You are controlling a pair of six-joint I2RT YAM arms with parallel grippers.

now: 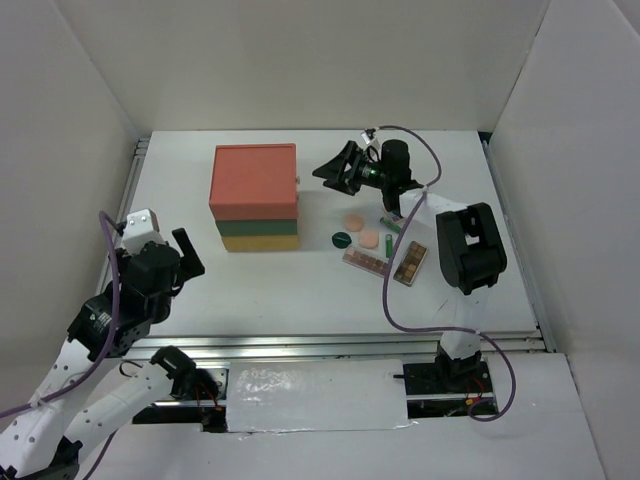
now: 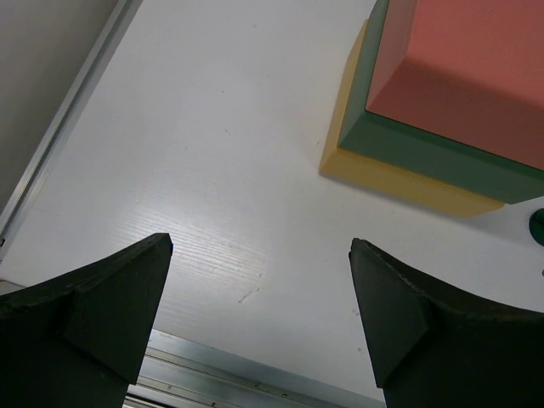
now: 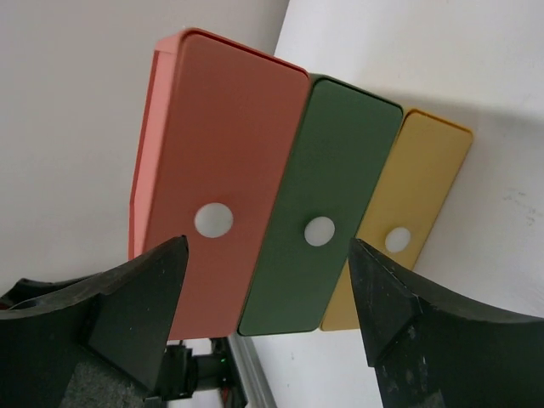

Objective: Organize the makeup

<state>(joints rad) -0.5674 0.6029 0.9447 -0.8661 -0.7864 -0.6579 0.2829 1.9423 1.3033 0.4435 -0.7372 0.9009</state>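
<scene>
The makeup lies right of the stacked drawer box [image 1: 255,195]: two peach puffs [image 1: 353,221] [image 1: 369,238], a dark-green disc [image 1: 341,239], two green tubes [image 1: 390,224] and two long brownish palettes [image 1: 365,262] [image 1: 411,263]. I cannot make out the small square pinkish palette. My right gripper [image 1: 328,172] is open and empty, held above the table right of the box. In the right wrist view it [image 3: 269,245] faces the orange, green and yellow drawer fronts [image 3: 327,195], all shut. My left gripper [image 1: 190,258] [image 2: 262,246] is open and empty over bare table near the front left.
White walls enclose the table on three sides. A metal rail [image 1: 330,345] runs along the front edge and another along the left edge [image 1: 130,190]. The right arm's body [image 1: 468,245] stands right of the makeup, and its purple cable hangs across the makeup. The disc's edge [image 2: 537,225] shows in the left wrist view.
</scene>
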